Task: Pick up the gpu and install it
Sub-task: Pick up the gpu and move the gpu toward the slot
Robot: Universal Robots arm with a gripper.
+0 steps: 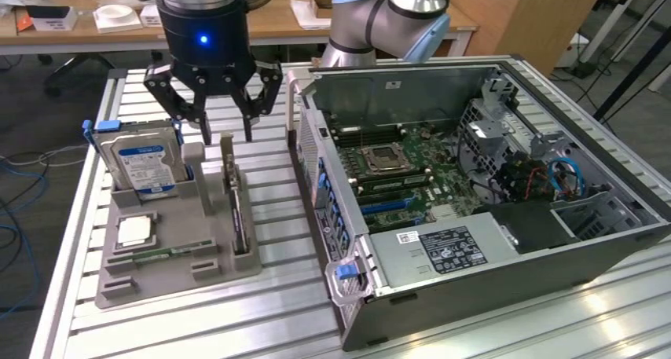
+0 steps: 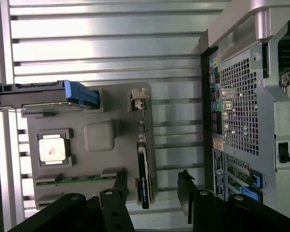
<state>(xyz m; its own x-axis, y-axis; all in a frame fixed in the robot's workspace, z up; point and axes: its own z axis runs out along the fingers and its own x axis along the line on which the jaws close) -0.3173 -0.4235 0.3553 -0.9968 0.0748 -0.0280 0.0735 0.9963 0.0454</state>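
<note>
1. One gripper [image 1: 225, 133] is hanging with jaws spread apart, holding nothing, above the gpu [image 1: 239, 211].
2. The gpu is standing on edge in the grey holder [image 1: 181, 245], beside the open computer case [image 1: 504, 284].

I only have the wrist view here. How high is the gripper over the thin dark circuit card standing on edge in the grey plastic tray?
Observer: High. The open gripper hangs over one end of the gpu, fingertips well above its top edge, not closed on it.
Operator: Is the case open?
Observer: Yes. The grey metal computer case lies with its open side facing up, and its green motherboard is exposed.
Operator: What is the tall block at the tray's corner?
Observer: A silver boxy hard drive with a blue label, standing upright in the grey tray.
</note>
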